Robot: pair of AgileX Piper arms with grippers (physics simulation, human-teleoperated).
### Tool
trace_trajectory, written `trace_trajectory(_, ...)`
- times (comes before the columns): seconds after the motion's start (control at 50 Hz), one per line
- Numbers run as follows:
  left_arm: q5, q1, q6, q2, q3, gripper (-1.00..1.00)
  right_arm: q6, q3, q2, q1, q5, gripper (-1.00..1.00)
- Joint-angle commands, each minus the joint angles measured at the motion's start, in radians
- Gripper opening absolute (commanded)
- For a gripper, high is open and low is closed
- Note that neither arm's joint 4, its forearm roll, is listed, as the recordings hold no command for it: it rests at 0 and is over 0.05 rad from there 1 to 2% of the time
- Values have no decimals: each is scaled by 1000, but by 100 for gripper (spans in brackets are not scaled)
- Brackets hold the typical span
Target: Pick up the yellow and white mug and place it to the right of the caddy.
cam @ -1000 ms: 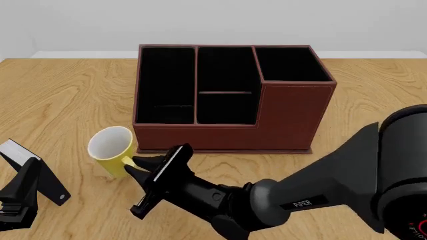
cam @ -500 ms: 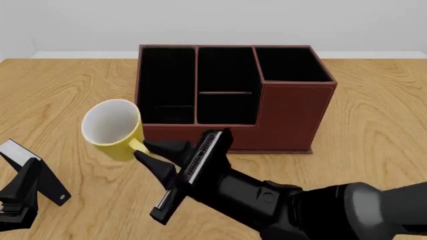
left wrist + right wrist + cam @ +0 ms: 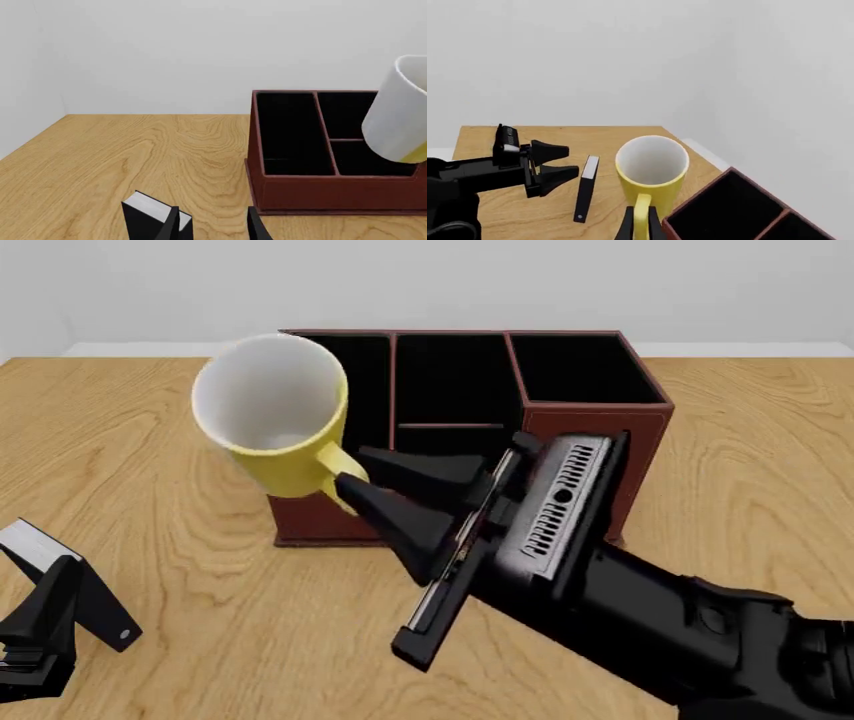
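Observation:
The yellow and white mug (image 3: 274, 420) hangs in the air, tilted with its white mouth toward the camera, in front of the caddy's left compartment. My right gripper (image 3: 350, 483) is shut on the mug's yellow handle (image 3: 340, 490). In the right wrist view the mug (image 3: 652, 167) sits just beyond the shut fingers (image 3: 626, 227). The reddish-brown caddy (image 3: 587, 455) stands at the table's middle back; it also shows in the left wrist view (image 3: 320, 192) with the mug (image 3: 397, 115) above its edge. My left gripper (image 3: 47, 610) is open and empty at the front left.
The wooden table (image 3: 147, 440) runs to a white wall at the back. My right arm (image 3: 641, 610) crosses the front of the table toward the caddy's front wall. The left gripper (image 3: 554, 162) shows in the right wrist view to the left of the mug.
My right gripper has lifted the mug off the table by its handle, up and a little to the right, and it now hangs in front of the caddy. The left arm has not moved.

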Motion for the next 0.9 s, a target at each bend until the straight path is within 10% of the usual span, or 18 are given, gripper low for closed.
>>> trace_trajectory(0.02,0,0,0,0,0,100,-10,23,-171,-25,94,-100)
trace_trajectory(0.9,0,0,0,0,0,100,-35,55,-686,-256,467,-100)
